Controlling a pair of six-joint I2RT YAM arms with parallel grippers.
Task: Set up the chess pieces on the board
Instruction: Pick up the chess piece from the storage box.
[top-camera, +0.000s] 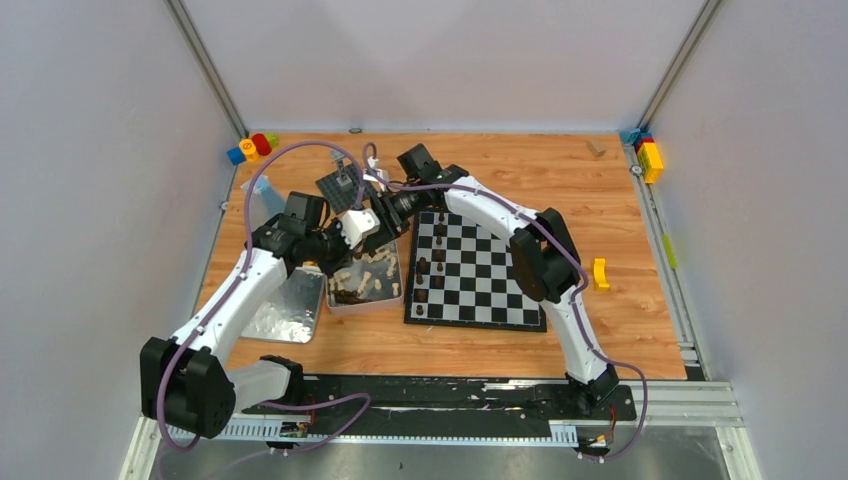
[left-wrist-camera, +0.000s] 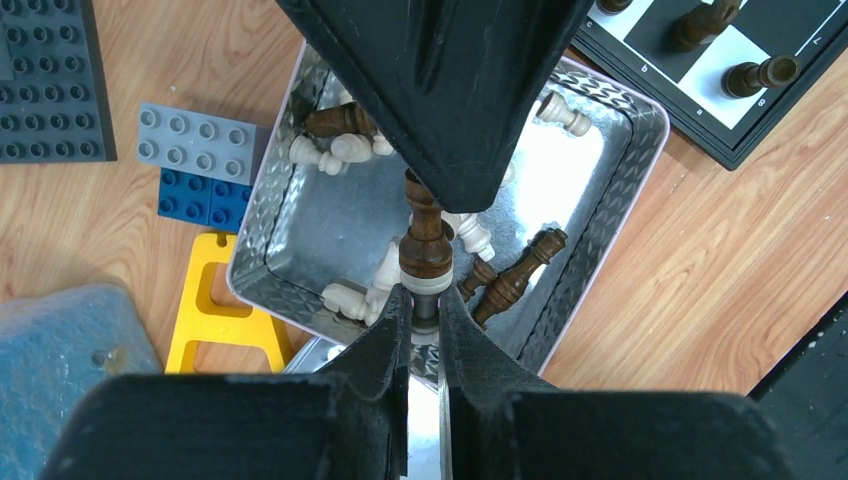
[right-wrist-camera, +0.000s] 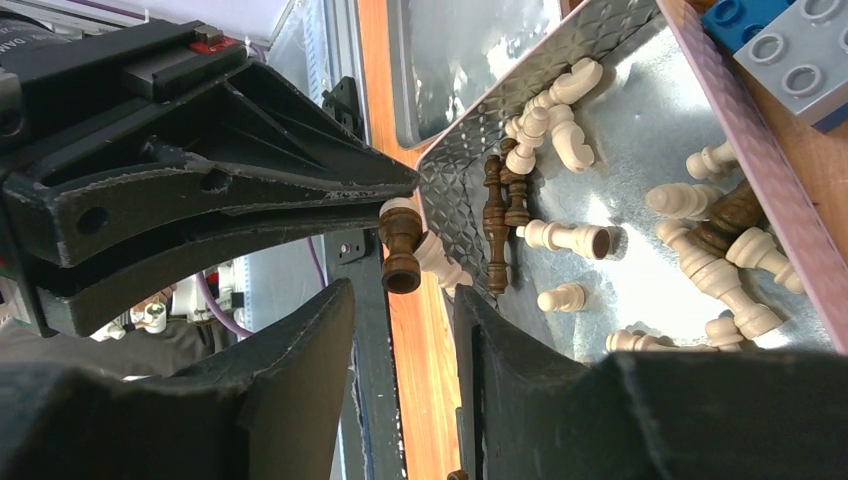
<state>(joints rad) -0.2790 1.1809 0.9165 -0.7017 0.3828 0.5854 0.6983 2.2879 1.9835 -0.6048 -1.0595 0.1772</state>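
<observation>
My left gripper (left-wrist-camera: 425, 300) is shut on the base of a dark brown chess piece (left-wrist-camera: 425, 245) and holds it above the shiny tin (left-wrist-camera: 640, 190). Several cream and brown chess pieces (right-wrist-camera: 560, 237) lie loose in that tin. My right gripper (right-wrist-camera: 400, 292) faces the left one with its jaws open. The held piece (right-wrist-camera: 400, 255) hangs just beyond its fingertips, apart from both pads. In the top view the two grippers (top-camera: 362, 228) (top-camera: 390, 212) meet over the tin (top-camera: 398, 290), left of the board (top-camera: 490, 280). Dark brown pieces (top-camera: 425, 280) stand along the board's left side.
The tin's lid (top-camera: 285, 310) lies left of the tin. A dark grey baseplate (top-camera: 340, 187) sits behind the grippers. Grey (left-wrist-camera: 195, 135), blue (left-wrist-camera: 205, 198) and yellow (left-wrist-camera: 215, 310) bricks lie beside the tin. Coloured bricks sit at the back corners (top-camera: 252, 148) (top-camera: 648, 155), and a yellow block (top-camera: 600, 273) lies right of the board.
</observation>
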